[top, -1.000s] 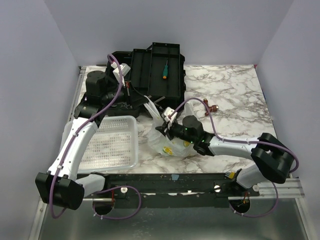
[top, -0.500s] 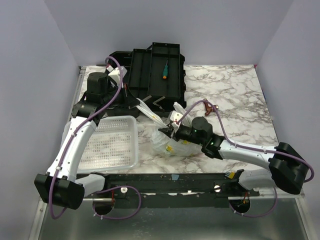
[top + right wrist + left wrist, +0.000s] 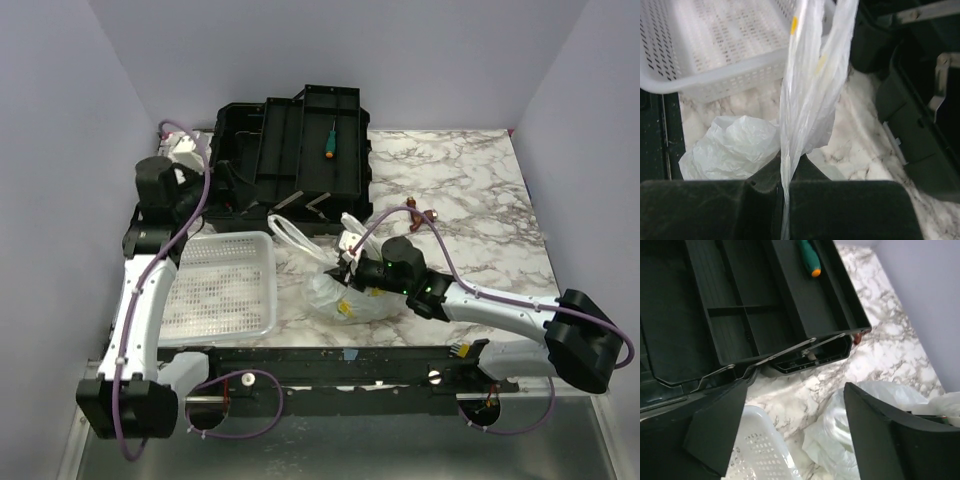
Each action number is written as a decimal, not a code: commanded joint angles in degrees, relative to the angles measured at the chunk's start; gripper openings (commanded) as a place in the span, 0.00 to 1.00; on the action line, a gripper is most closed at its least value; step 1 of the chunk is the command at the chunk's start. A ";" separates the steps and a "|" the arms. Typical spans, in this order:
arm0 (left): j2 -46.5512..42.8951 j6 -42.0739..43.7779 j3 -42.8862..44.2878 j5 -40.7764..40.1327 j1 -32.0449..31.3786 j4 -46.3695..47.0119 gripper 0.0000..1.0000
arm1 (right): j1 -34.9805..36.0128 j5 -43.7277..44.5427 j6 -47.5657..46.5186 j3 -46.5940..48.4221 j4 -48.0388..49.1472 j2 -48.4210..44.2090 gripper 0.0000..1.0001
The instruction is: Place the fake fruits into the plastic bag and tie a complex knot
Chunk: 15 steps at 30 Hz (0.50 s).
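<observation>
Bag [image 3: 342, 297] lies slumped on the bench [image 3: 470, 190] beside the white basket [image 3: 225, 288]: thin, crinkled, translucent white, yellow patches showing. My right fingers [image 3: 785, 187] are pinched together on its handle, its free end standing up in a slack loop. My left fingers [image 3: 795, 432] stand apart, empty, near the black toolbox [image 3: 740, 315].
</observation>
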 commanded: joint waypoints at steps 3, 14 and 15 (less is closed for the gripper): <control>-13.46 -10.32 -11.36 11.03 5.99 16.62 0.91 | 0.21 0.18 4.25 0.44 -5.28 0.90 0.01; -19.24 -21.31 -22.15 -4.77 -8.35 14.07 0.82 | 0.42 14.34 4.97 4.56 -3.07 6.36 0.01; -18.45 -22.32 -21.93 -6.19 -9.91 14.36 0.82 | 0.44 15.23 4.52 4.72 -2.96 6.49 0.01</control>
